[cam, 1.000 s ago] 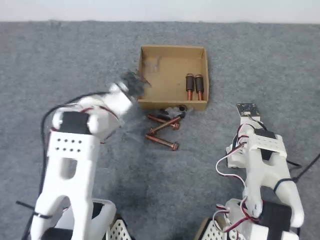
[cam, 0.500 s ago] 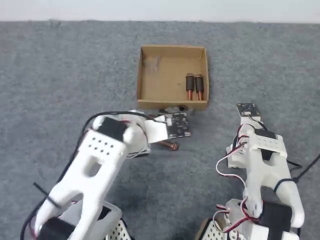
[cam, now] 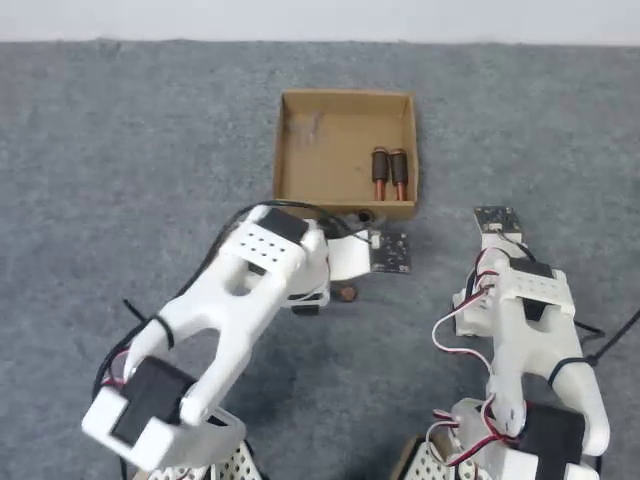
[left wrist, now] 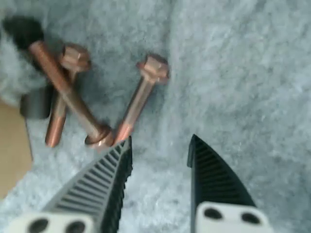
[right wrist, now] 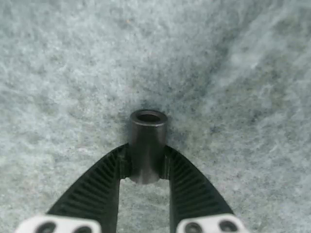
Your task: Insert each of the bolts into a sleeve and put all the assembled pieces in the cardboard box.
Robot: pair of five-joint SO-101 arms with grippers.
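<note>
**Two pieces boxed, three bolts to go**

Two assembled pieces (cam: 389, 175) lie side by side in the box (cam: 320, 150), near one side wall. Three bolts (left wrist: 141, 97) lie loose on the carpet just outside the box's front wall, two of them crossed, with a spare sleeve (left wrist: 35, 102) beside them. I judge the job under half done. The left gripper (left wrist: 160, 143) is part open and empty, one tip just beside a bolt end. The right gripper (right wrist: 146, 162) is clamped on the held sleeve (right wrist: 148, 128), off the box's front corner nearest the pieces
</note>
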